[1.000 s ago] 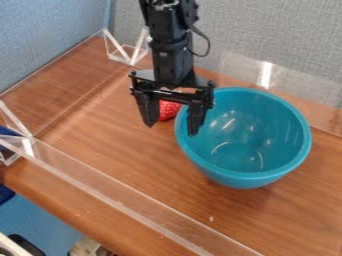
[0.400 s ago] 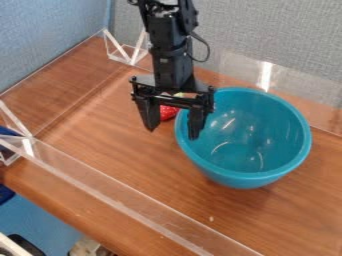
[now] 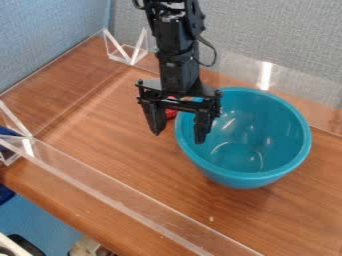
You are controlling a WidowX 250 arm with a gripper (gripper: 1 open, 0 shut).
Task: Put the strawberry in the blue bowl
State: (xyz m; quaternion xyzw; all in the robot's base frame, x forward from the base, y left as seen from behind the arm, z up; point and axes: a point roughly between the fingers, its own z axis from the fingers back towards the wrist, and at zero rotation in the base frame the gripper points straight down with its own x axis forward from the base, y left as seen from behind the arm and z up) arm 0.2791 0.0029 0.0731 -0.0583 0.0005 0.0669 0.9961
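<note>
1. Hanging vertically, the pincer (image 3: 181, 120) is pointed straight down at the tabletop (image 3: 94, 130), just left of the blue bowl (image 3: 247, 140). The jaws are spread wide, with nothing clamped between them.
2. The strawberry (image 3: 174, 111) is seen as a small red patch between the two dark fingers, low near the wood. It is partly masked by the fingers, so contact with either finger cannot be confirmed; probably it is resting on the tabletop, not lifted.
3. Reason for the pose, as judged: the jaws are open in front of the fruit, so a closing motion would not yet catch it. A top-down approach is suited to a small, cone-like item lying close to the bowl wall.
4. The right finger is placed very near the bowl rim, possibly just over it. Little clearance is left there, so a nudge of the bowl is a risk if the pincer shifts sideways.
5. Bowl contents: nothing is seen inside. Only glossy teal walls and light reflections are visible, and the floor of the bowl is bare.
6. Bowl placement: it is set upright on the wood, inside the clear acrylic barrier (image 3: 107, 185) that edges the work area.
7. Task status, as judged: the grasp is not yet made, and lifting and transfer into the bowl remain.
</note>
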